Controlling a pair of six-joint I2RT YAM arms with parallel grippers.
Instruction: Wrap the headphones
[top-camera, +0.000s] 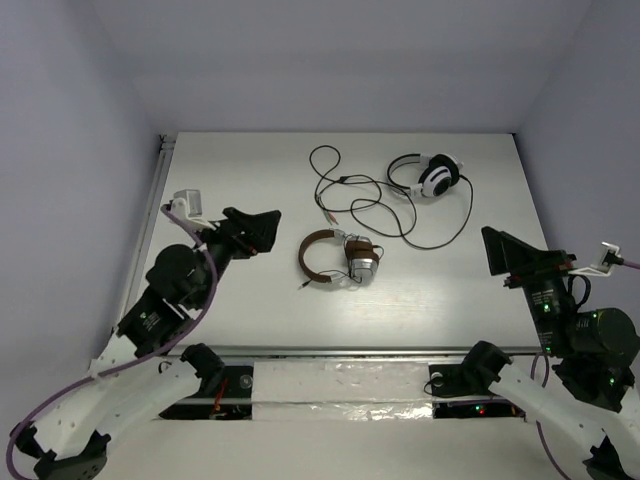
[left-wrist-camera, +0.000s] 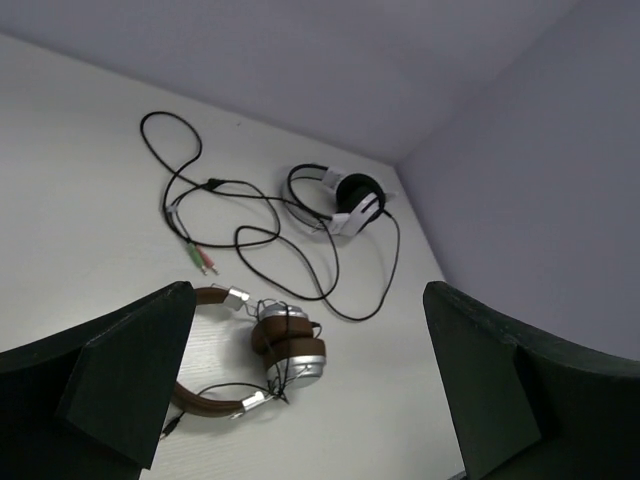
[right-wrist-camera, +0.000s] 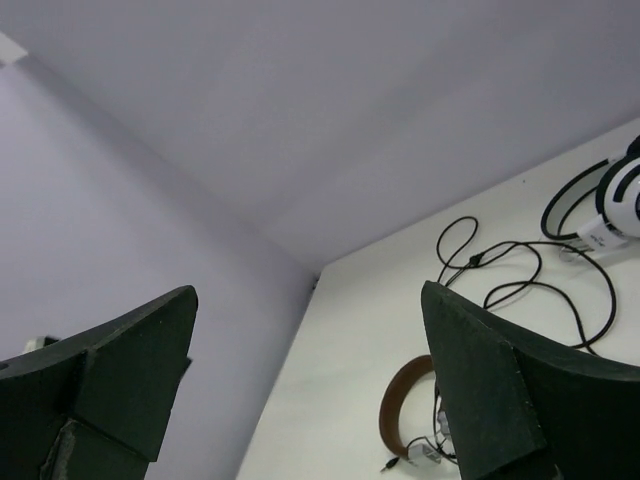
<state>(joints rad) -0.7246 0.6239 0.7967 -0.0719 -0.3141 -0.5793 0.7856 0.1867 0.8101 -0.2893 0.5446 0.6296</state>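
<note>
The brown headphones (top-camera: 338, 258) lie flat at the table's middle, ear cups folded together, with the thin black cable wound round the cups. They also show in the left wrist view (left-wrist-camera: 270, 352), and the brown headband shows in the right wrist view (right-wrist-camera: 398, 410). My left gripper (top-camera: 258, 232) is open and empty, hovering left of the headphones. My right gripper (top-camera: 520, 258) is open and empty, well to their right.
White-and-black headphones (top-camera: 432, 176) lie at the back right with a long loose black cable (top-camera: 360, 195) sprawling across the back middle. The table (top-camera: 240, 310) has side walls and a back wall around it.
</note>
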